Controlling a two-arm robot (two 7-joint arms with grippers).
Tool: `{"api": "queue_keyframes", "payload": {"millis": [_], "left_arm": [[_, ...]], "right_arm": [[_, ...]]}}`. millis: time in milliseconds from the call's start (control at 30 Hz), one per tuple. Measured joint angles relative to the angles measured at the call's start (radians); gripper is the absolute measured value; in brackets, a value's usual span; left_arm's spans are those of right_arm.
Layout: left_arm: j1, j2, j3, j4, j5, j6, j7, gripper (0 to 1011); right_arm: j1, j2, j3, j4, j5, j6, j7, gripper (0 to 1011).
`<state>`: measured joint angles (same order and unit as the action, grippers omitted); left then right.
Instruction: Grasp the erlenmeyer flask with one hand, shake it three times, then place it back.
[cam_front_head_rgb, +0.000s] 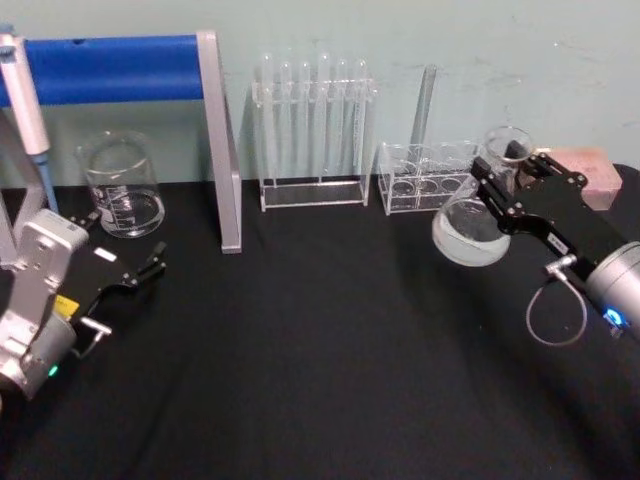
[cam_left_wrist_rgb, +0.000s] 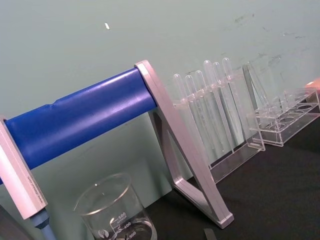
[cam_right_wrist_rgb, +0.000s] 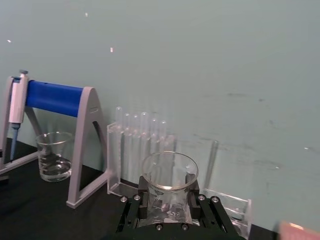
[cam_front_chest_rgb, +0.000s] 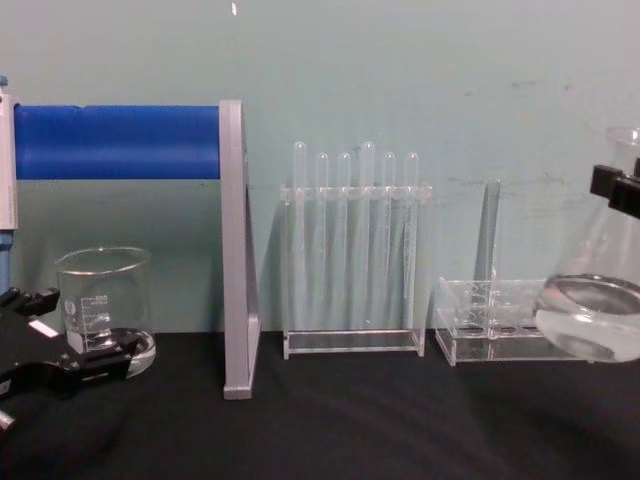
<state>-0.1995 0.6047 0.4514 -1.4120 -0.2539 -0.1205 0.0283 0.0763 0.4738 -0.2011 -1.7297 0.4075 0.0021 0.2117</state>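
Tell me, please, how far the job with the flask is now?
Done: the grasp. The right gripper has its jaws shut on the neck of the flask, which looks lifted off the table and tilted. In hand: the shaking, though one moment cannot show how many shakes are made. Left: setting the flask back down. The left gripper rests low beside the beaker.

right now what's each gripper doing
Left gripper: open, holding nothing.
Right gripper: closed on the flask, holding it tilted.
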Motion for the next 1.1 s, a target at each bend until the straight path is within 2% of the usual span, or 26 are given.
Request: {"api": "queue_keyframes", "payload": {"millis": [233,433,633,667,900,1100], "left_arm": [[0.000,0.000,0.000,0.000,0.000,0.000,0.000,1001],[0.000,0.000,0.000,0.000,0.000,0.000,0.000,1001],[0.000,0.000,0.000,0.000,0.000,0.000,0.000,1001],[0.000,0.000,0.000,0.000,0.000,0.000,0.000,1001],[0.000,0.000,0.000,0.000,0.000,0.000,0.000,1001],[0.000,0.000,0.000,0.000,0.000,0.000,0.000,1001]], "right_arm": [[-0.002,-0.011,0.006,-0.005,-0.009,0.009,0.023,453],[0.036,-0.028,-0.034,0.016,-0.015,0.016,0.097,452],[0.089,-0.044,-0.106,0.050,-0.014,0.022,0.191,453],[0.105,-0.047,-0.129,0.059,-0.012,0.022,0.218,453],[0.163,-0.054,-0.222,0.091,0.013,0.020,0.324,453],[0.189,-0.055,-0.262,0.105,0.031,0.015,0.363,452]]}}
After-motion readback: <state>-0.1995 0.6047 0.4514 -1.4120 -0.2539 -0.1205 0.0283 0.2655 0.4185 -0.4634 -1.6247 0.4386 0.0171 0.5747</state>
